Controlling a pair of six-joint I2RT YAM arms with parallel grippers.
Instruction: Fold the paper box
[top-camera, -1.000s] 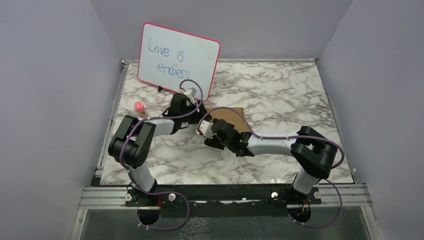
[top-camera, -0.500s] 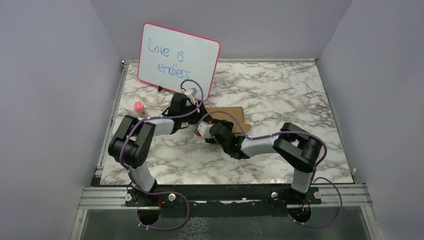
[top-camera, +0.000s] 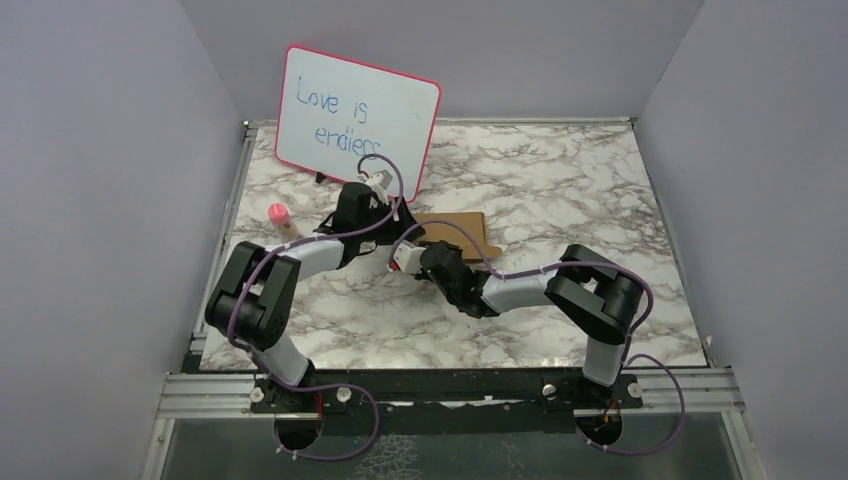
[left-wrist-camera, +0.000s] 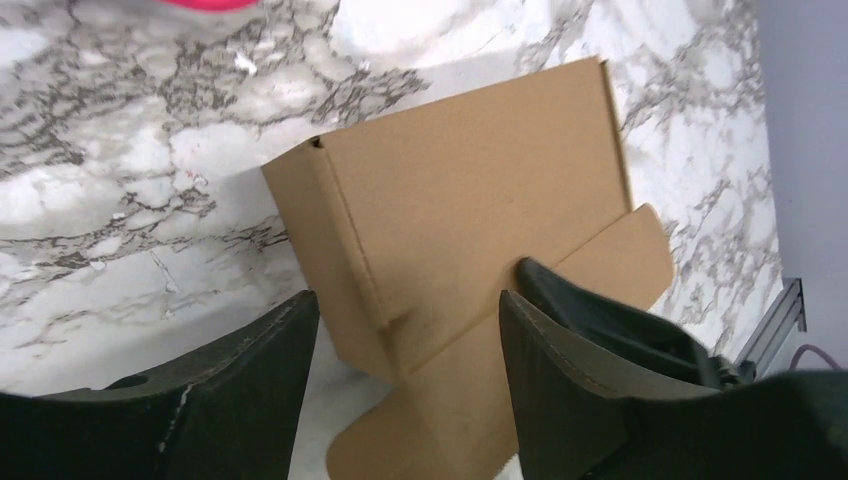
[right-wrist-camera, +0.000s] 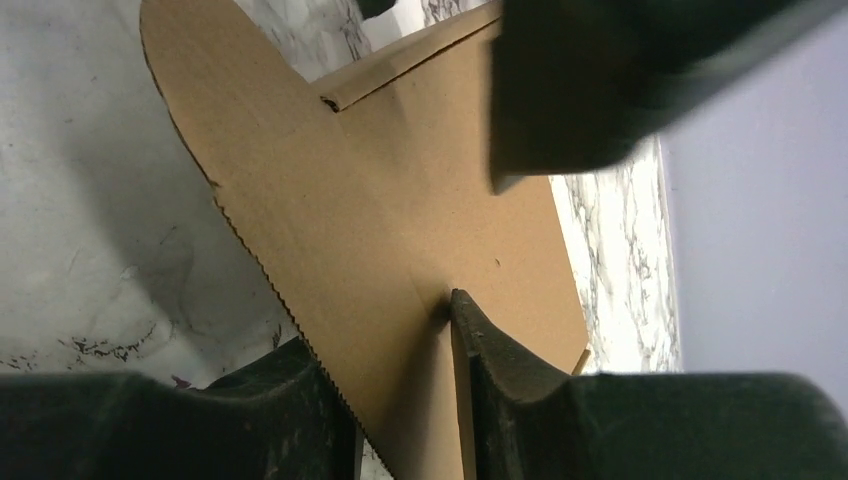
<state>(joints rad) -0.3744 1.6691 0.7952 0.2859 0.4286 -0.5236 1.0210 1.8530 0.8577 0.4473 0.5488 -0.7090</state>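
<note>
Behind paper box (top-camera: 462, 228), pink-framed whiteboard (top-camera: 358, 118).

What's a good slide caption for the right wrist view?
Right hand closes on a flap of the brown paper box above the marble table.

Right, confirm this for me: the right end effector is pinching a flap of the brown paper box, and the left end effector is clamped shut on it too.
Not quite. The left end effector is open, not clamped: the left wrist view shows its fingers spread wide with the paper box lying beyond them, ungripped. The right end effector is still closing on a flap of it.
</note>
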